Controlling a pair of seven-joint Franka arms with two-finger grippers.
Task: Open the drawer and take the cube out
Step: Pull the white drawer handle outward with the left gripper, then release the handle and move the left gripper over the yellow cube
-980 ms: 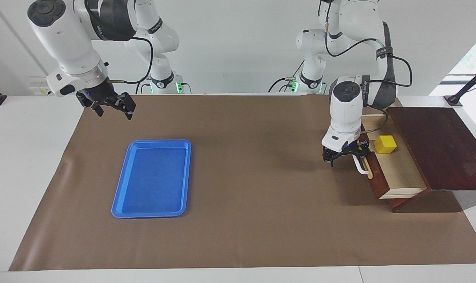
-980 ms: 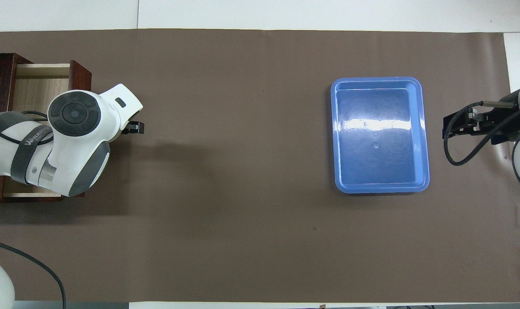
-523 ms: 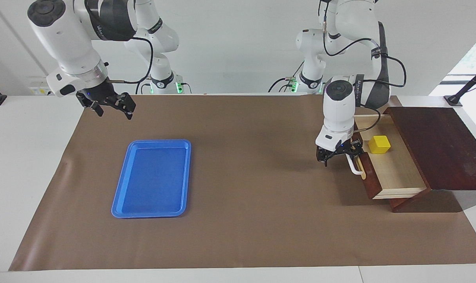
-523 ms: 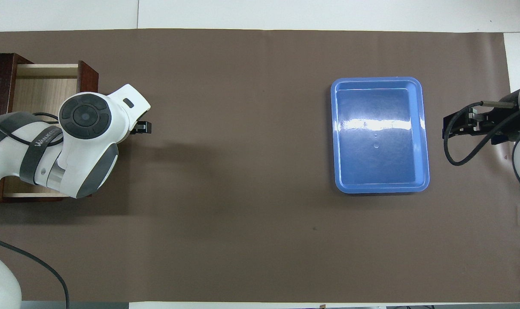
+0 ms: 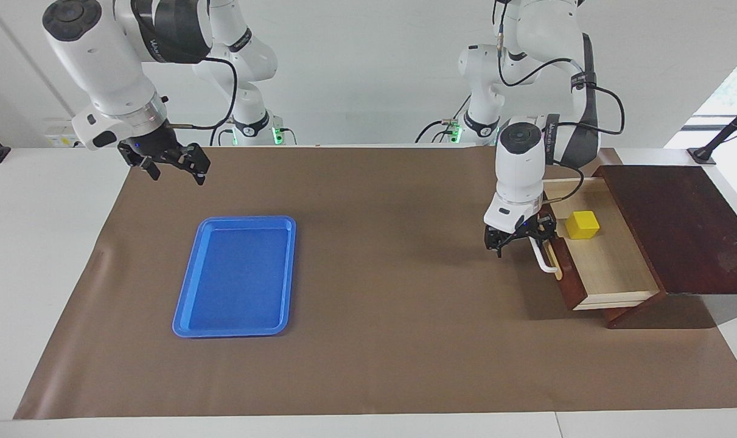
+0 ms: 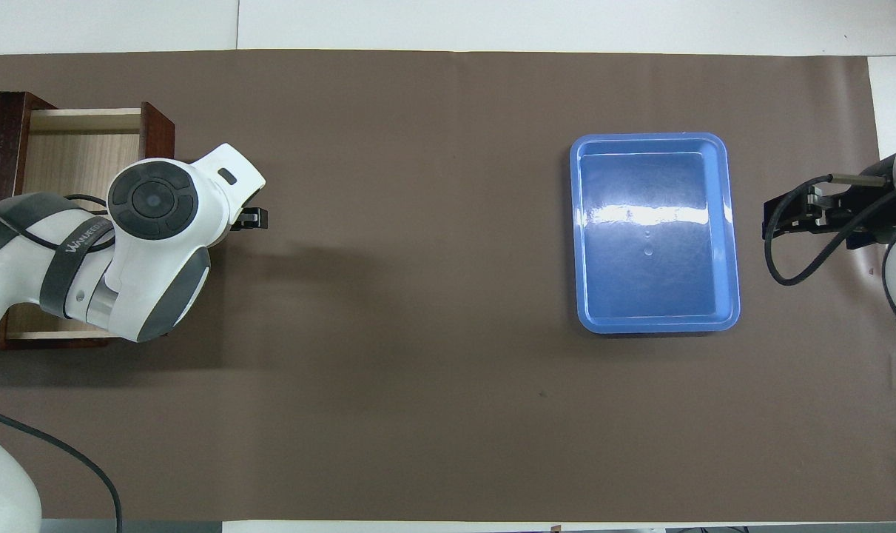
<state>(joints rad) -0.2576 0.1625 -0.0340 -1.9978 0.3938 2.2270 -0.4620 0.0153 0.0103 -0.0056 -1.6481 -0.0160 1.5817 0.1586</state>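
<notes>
- Drawer [image 5: 605,261] pulled well out of the dark wood cabinet [image 5: 678,225] at the left arm's end of the table; light wood floor exposed.
- Cube [image 5: 582,224] sits inside the drawer, at the part nearer the robots, clear of the walls.
- Left gripper [image 5: 520,238] low at the white handle [image 5: 544,258], fingers spread, hooked at the bar's upper end; nothing clamped.
- Right gripper [image 5: 170,161] waits raised over the mat's short edge near the blue tray [image 5: 234,277], fingers apart, empty.
- Cube probably light, rigid, smooth-faced; flat opposite sides suit a top-down pinch at mid-height. Could skid on slick wood if nudged.
- Drawer likely stiff, slides on a straight pull.
- Brown mat [image 5: 374,304] flat, matte, plenty of free room; drawer walls crowd the fingers a bit.
</notes>
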